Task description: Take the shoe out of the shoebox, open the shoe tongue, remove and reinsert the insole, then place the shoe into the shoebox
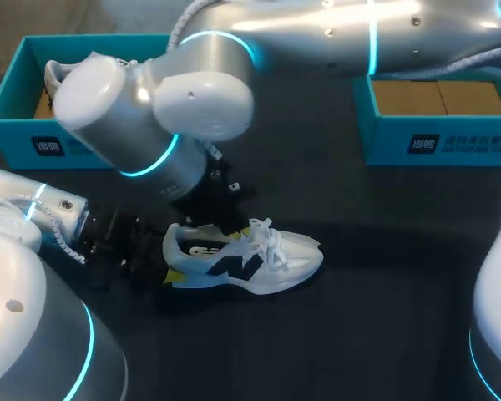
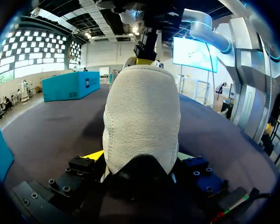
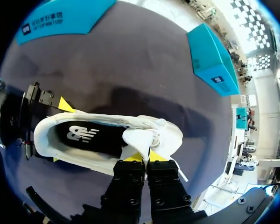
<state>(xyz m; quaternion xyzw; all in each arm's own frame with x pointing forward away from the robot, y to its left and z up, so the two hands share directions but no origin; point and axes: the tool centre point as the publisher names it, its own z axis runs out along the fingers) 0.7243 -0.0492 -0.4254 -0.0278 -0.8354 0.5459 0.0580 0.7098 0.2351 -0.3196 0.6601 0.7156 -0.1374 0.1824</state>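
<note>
Your shoe (image 1: 246, 261) was out of its box and lay on its sole near the middle of the worktop (image 1: 384, 276), a bit toward the left edge, with its toe pointing to the right edge. Your left end effector (image 2: 137, 158) held the heel, one yellow tip on each side of it and both touching. Your right end effector (image 3: 144, 157) came down from above with its tips very close together, and it looked like they pinched the white tongue (image 3: 137, 140) between them. The dark insole (image 3: 88, 137) sat flat inside the shoe. One blue shoebox (image 1: 434, 142) stood by the far edge toward the right corner, and the other box (image 1: 17, 134) stood at the far left corner with something white in it. I think the shoe was light, so it would slide or tip if you pulled on it with only one arm. The heel looked like the stiffest part, so that was a good place to hold it down. The tongue looked soft and thin and would bend easily, so you should pull it gently up and toward the toe. The insole looked thin and floppy too. I would take it by its back edge near the heel, where the hole was widest. The laces (image 1: 271, 238) were loose and could catch on a tip.
</note>
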